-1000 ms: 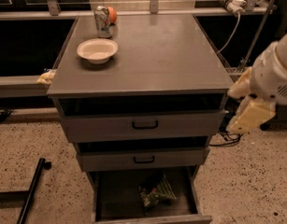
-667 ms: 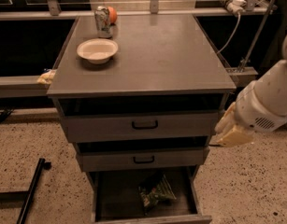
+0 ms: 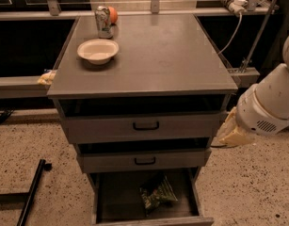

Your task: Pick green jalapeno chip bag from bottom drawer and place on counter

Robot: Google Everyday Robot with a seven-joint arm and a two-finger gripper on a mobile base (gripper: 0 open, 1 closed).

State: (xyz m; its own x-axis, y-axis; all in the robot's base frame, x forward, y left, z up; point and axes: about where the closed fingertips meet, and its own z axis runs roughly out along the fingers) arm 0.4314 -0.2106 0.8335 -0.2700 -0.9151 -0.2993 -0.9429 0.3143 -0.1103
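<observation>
The green jalapeno chip bag (image 3: 157, 193) lies crumpled in the open bottom drawer (image 3: 104, 206), right of its middle. The two drawers above it stand slightly ajar. The counter (image 3: 163, 55) is the cabinet's flat grey top. My gripper (image 3: 232, 132) shows as a pale yellowish end below the white arm, just off the cabinet's right side at the height of the upper drawers. It is above and to the right of the bag and holds nothing that I can see.
A white bowl (image 3: 98, 50), a can (image 3: 103, 21) and an orange ball (image 3: 113, 15) stand at the counter's back left. A yellow object (image 3: 47, 77) lies on the left ledge. A black bar (image 3: 33, 192) lies on the floor at left. A cable (image 3: 231, 32) hangs at back right.
My arm has come down and leftward, closer to the cabinet's right side, with the gripper now lower. The drawers, the bag and the things on the counter have not moved.
</observation>
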